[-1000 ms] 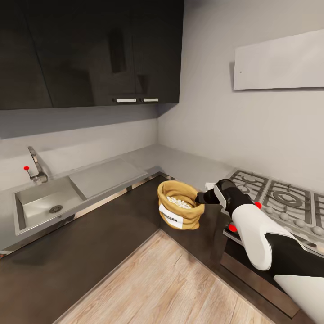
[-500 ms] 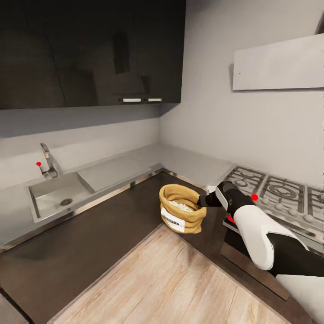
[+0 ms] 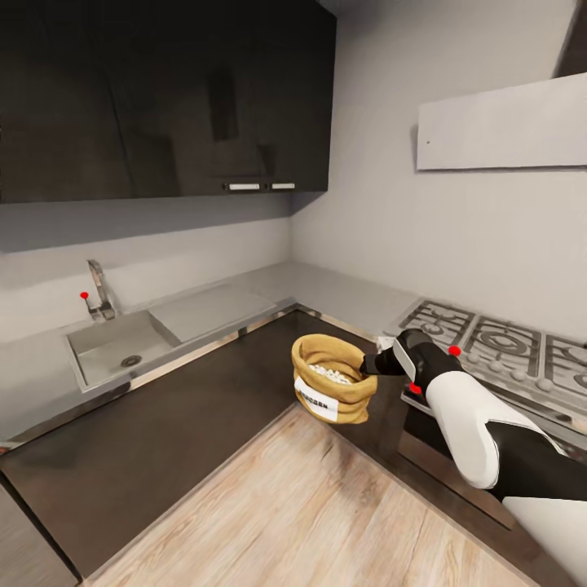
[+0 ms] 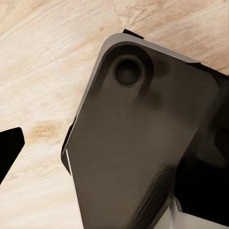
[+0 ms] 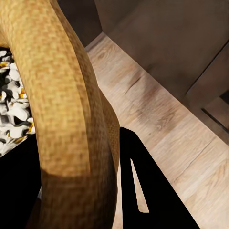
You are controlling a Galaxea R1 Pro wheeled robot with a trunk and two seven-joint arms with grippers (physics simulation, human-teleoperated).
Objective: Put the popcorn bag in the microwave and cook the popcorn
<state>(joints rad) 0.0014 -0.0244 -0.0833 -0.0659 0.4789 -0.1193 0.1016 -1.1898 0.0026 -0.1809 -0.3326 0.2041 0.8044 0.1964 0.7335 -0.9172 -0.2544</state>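
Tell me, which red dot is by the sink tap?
The lone red dot at the faucet beside the sink. The other two red dots sit by the right arm near the hob.

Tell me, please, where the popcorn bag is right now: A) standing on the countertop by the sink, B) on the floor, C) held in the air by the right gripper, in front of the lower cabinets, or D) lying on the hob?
C: the right gripper grips the rim of the bag, which hangs in front of the dark cabinets, above the floor.
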